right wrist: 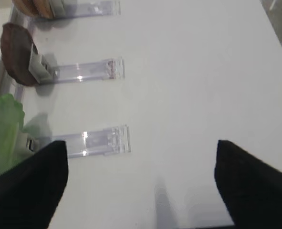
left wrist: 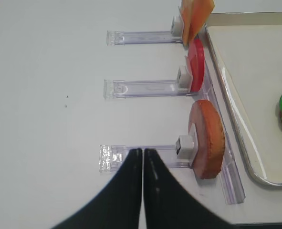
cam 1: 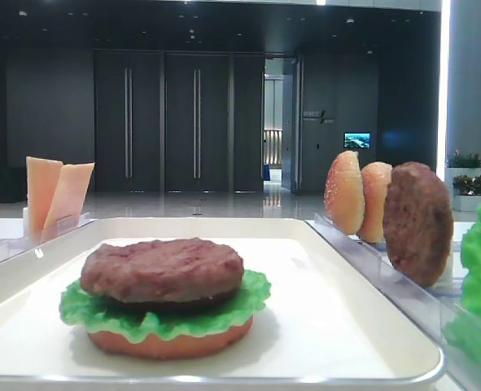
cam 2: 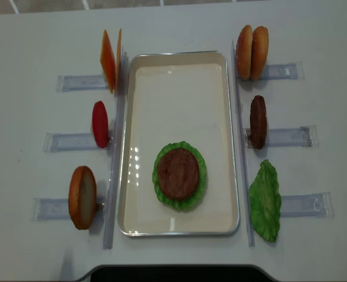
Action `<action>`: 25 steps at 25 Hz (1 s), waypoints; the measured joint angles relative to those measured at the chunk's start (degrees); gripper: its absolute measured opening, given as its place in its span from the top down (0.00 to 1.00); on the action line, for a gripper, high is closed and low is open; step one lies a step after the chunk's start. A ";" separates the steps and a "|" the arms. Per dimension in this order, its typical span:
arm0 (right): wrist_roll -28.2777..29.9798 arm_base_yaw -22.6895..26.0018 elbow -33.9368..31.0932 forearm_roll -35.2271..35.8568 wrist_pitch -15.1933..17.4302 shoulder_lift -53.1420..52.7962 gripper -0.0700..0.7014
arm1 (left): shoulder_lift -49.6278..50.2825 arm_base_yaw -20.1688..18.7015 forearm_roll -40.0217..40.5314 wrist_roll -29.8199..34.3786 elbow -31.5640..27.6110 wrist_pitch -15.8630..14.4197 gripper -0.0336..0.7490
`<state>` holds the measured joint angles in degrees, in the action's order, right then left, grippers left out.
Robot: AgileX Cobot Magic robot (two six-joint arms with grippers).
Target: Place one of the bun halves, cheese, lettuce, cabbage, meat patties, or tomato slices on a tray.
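With the right pincer spread and the left pincer pressed together, a clumsy next drop risked toppling the meat patty off the lettuce.

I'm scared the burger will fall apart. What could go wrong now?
The stack sits near one end of the tray, so another piece set on it off-center could slide off its patty. The spare patty and tomato slice stand on edge in clear racks, and might tip or roll if nudged.
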<state>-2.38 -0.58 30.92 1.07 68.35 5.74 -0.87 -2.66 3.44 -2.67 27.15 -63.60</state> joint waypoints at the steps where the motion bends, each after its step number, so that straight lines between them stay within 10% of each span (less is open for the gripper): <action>1: -0.05 0.00 -0.70 0.00 -1.20 -1.27 0.14 | 0.00 0.00 0.00 0.00 0.00 0.00 0.96; 25: -0.05 3.05 -1.87 0.05 -3.24 -6.19 0.14 | 0.00 0.00 0.00 0.00 0.00 0.00 0.96</action>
<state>-2.42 2.47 29.05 1.13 65.11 -0.44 -0.87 -2.66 3.44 -2.67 27.15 -63.60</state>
